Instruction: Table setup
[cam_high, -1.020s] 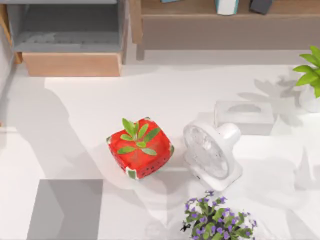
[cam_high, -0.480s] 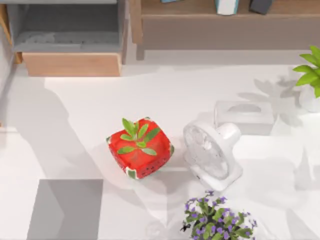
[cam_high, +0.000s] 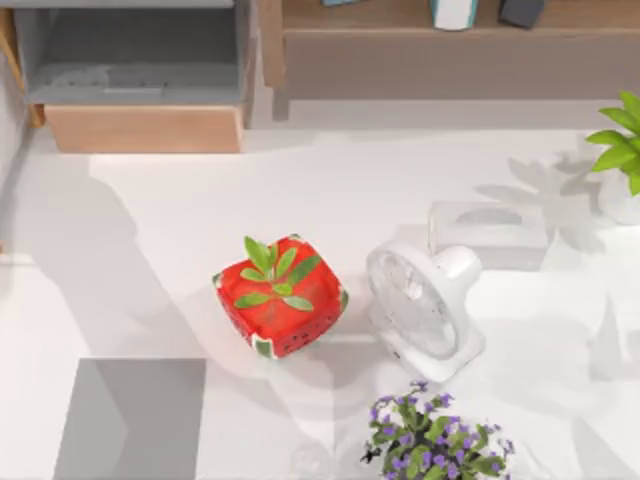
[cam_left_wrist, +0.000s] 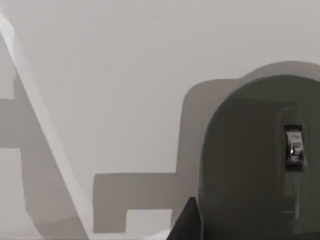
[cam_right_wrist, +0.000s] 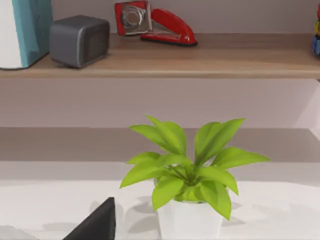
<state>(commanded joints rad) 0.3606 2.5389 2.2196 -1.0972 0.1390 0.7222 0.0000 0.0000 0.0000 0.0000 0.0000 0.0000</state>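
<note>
White table (cam_high: 180, 230): red watermelon-pattern planter (cam_high: 281, 296) with green succulent sits near centre. White desk fan (cam_high: 424, 308) just beside it to right, tilted back. White tissue box (cam_high: 488, 232) behind fan. Purple flower plant (cam_high: 437, 440) at near edge, below fan. Grey mat (cam_high: 132, 418) at lower left. Leafy green plant in white pot (cam_right_wrist: 186, 186) at table's right edge, wooden shelf (cam_right_wrist: 200, 55) behind carrying red stapler (cam_right_wrist: 155, 22). Pincer state, either arm: cannot tell.

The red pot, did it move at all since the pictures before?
No. The red pot sits in the same spot beside the fan, and the gap between them looks unchanged.
</note>
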